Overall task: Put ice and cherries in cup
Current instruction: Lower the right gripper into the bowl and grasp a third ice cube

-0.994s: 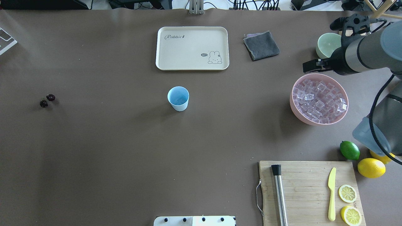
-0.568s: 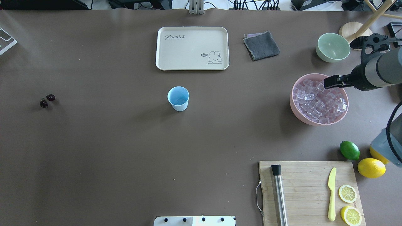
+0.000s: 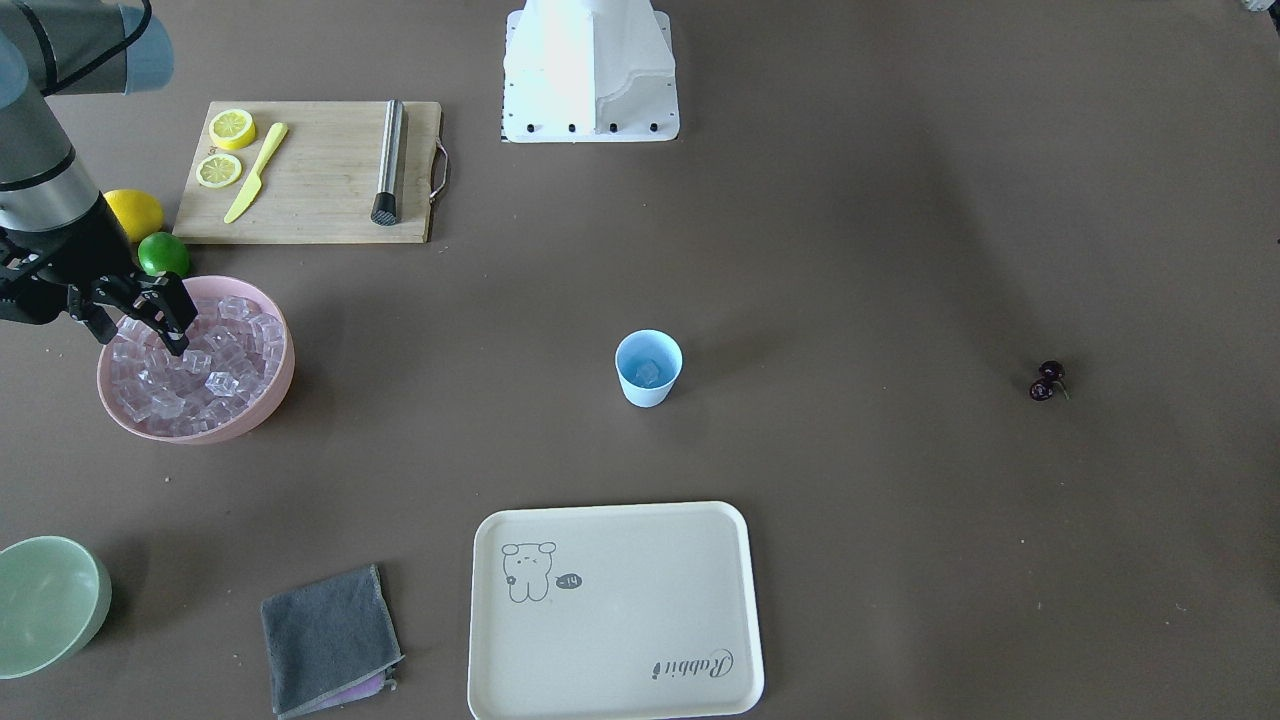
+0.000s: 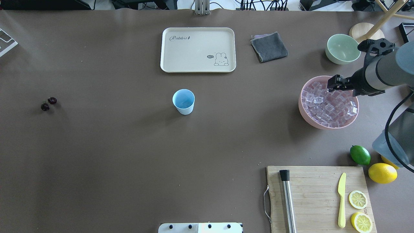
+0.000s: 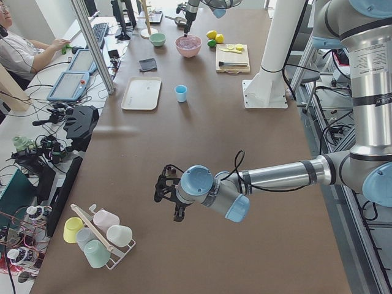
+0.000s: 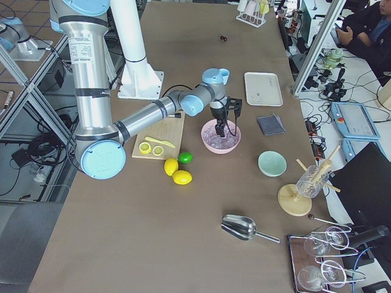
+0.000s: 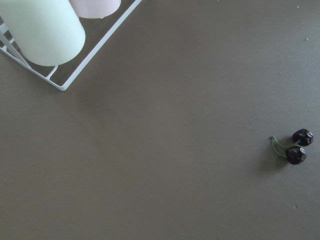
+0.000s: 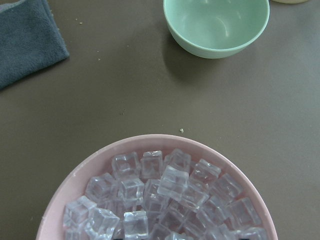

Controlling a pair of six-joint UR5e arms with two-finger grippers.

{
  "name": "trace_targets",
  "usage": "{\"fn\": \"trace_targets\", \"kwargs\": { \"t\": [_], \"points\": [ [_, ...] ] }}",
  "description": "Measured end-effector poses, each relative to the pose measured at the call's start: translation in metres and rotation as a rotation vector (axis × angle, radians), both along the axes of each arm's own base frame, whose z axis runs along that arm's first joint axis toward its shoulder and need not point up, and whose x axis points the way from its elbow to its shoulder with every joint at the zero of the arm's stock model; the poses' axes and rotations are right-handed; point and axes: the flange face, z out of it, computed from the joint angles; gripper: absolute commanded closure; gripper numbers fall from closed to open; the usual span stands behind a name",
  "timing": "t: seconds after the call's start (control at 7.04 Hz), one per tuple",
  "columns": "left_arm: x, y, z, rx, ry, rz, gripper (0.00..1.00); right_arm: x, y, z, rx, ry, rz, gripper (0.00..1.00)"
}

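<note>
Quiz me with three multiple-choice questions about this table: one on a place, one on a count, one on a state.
1. The right hand hangs over:
A. the pink bowl of ice
B. the cup
C. the cherries

2. Lemon slices on the cutting board:
A. one
B. two
C. four

3. The cherries are:
A. in a hand
B. lying on the table
C. on the cutting board

Answers:
1 A: the open hand hangs just above the ice.
2 B: two cut slices lie beside the yellow knife.
3 B: they lie on bare table, far from the cup.
</note>
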Motion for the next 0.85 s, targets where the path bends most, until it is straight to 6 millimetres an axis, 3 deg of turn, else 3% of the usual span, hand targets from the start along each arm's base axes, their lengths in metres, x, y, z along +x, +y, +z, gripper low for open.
{"fn": "trace_targets", "kwargs": {
  "t": [0.28,0.85],
  "points": [
    [0.0,-0.005,-0.004,0.006,-0.003,-0.005,0.02,-0.014,-0.008,0.018,-0.022,-0.025,-0.002,0.22],
    [0.0,-0.006,-0.006,0.009,-0.004,-0.007,0.02,-0.036,-0.003,0.03,-0.076,-0.045,-0.01,0.23]
  ]
}}
